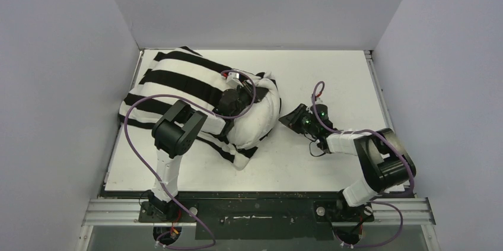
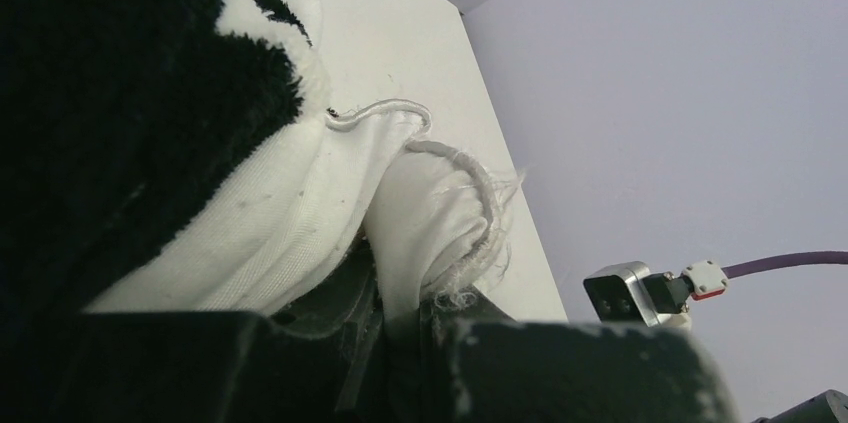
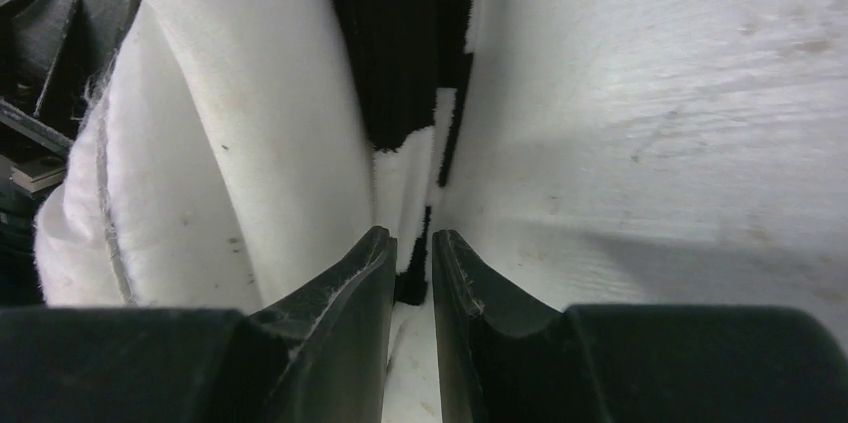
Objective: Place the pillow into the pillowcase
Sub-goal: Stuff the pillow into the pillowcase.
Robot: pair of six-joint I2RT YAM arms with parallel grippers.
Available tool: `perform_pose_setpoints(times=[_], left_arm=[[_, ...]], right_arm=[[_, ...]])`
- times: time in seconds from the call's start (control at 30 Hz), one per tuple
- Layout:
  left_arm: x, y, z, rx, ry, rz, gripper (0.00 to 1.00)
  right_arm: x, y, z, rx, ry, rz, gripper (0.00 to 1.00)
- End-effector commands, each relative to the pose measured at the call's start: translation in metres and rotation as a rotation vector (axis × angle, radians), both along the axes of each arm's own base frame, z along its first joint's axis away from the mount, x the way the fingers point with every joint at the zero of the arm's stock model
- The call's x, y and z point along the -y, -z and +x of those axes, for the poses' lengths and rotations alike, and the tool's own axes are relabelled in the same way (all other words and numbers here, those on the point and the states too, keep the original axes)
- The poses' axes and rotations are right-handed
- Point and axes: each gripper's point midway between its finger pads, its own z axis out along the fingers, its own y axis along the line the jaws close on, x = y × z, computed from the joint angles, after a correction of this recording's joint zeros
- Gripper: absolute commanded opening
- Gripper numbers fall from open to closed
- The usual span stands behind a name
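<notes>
The striped pillowcase [image 1: 172, 82] lies on the left half of the table [image 1: 332, 73], reaching toward the back left corner. Its black and white bands run across a plump bulge. The left arm [image 1: 178, 129] reaches over its near edge. The pillow [image 1: 261, 114] is mostly inside the pillowcase. Its bare off-white end bulges out of the opening on the right, near the middle of the table.

The left fingers [image 1: 239, 91] sit on top, right where the striped cloth ends and the bare pillow begins. In the left wrist view they are clenched on a rounded fold of white cloth with a frayed seam. It looks like the pillow's edge. The hemmed rim of the pillowcase lies against that fold, and I cannot tell whether it is caught as well.

To the right, the right fingers [image 1: 286, 118] rest low at the table, just beside the exposed pillow end and pointing at it. They are slightly parted with nothing between them. Past their tips a strip of pillowcase lies under the pillow. The right arm [image 1: 379, 159] bends back toward the near right corner.
</notes>
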Motion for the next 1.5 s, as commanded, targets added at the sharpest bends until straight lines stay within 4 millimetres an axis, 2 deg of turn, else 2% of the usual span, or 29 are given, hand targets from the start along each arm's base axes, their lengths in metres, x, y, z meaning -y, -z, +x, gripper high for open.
perform_pose_setpoints(times=[0.0,0.1,0.27,0.33,0.47,0.53,0.57,0.67,0.73,0.77,0.83,0.87,0.9,0.93,1.03,1.07,1.13,1.33,1.47], left_arm=[[-0.074,0.168,-0.039,-0.441,-0.112,0.304,0.00],[-0.074,0.168,-0.040,-0.444,-0.111,0.287,0.00],[-0.073,0.163,-0.039,-0.435,-0.112,0.287,0.00],[-0.072,0.160,-0.038,-0.429,-0.111,0.283,0.00],[-0.071,0.157,-0.036,-0.424,-0.112,0.286,0.00],[-0.070,0.154,-0.035,-0.419,-0.115,0.279,0.00],[-0.069,0.153,-0.035,-0.417,-0.116,0.274,0.00],[-0.070,0.148,-0.033,-0.405,-0.121,0.283,0.00],[-0.073,0.146,-0.029,-0.388,-0.128,0.309,0.00],[-0.074,0.144,-0.027,-0.372,-0.125,0.337,0.00],[-0.078,0.145,-0.025,-0.359,-0.119,0.421,0.00],[-0.084,0.150,-0.026,-0.367,-0.124,0.492,0.00],[-0.088,0.147,-0.021,-0.351,-0.140,0.535,0.00],[-0.094,0.149,-0.022,-0.356,-0.151,0.582,0.00],[-0.102,0.143,-0.018,-0.333,-0.185,0.611,0.00],[-0.103,0.141,-0.017,-0.330,-0.189,0.629,0.00],[-0.105,0.141,-0.016,-0.323,-0.195,0.679,0.00],[-0.100,0.146,-0.017,-0.319,-0.211,0.728,0.00],[-0.096,0.152,-0.014,-0.339,-0.234,0.710,0.00]], right_arm=[[-0.033,-0.040,0.021,0.176,-0.041,0.141,0.23],[-0.048,-0.037,0.024,0.183,-0.088,0.196,0.23],[-0.063,-0.017,0.032,0.130,-0.092,0.174,0.23],[-0.067,-0.007,0.039,0.094,-0.083,0.127,0.24],[-0.073,0.010,0.047,0.050,-0.043,0.036,0.32],[-0.078,0.021,0.052,0.029,-0.046,-0.021,0.32],[-0.080,0.024,0.056,0.024,-0.042,-0.040,0.29],[-0.082,0.033,0.063,0.026,-0.065,-0.038,0.01],[-0.079,0.011,0.066,0.123,-0.095,0.032,0.00],[-0.076,-0.016,0.068,0.229,-0.118,0.096,0.00],[-0.068,-0.081,0.059,0.437,-0.185,0.241,0.00],[-0.064,-0.125,0.050,0.578,-0.236,0.326,0.00],[-0.063,-0.149,0.038,0.631,-0.293,0.375,0.00],[-0.062,-0.182,0.025,0.736,-0.348,0.419,0.00],[-0.063,-0.238,-0.016,0.930,-0.499,0.495,0.00],[-0.062,-0.251,-0.029,0.979,-0.537,0.539,0.00],[-0.066,-0.261,-0.042,0.956,-0.623,0.601,0.00],[-0.088,-0.309,-0.086,1.151,-0.871,0.540,0.00],[-0.106,-0.327,-0.145,1.271,-1.187,0.503,0.00]])
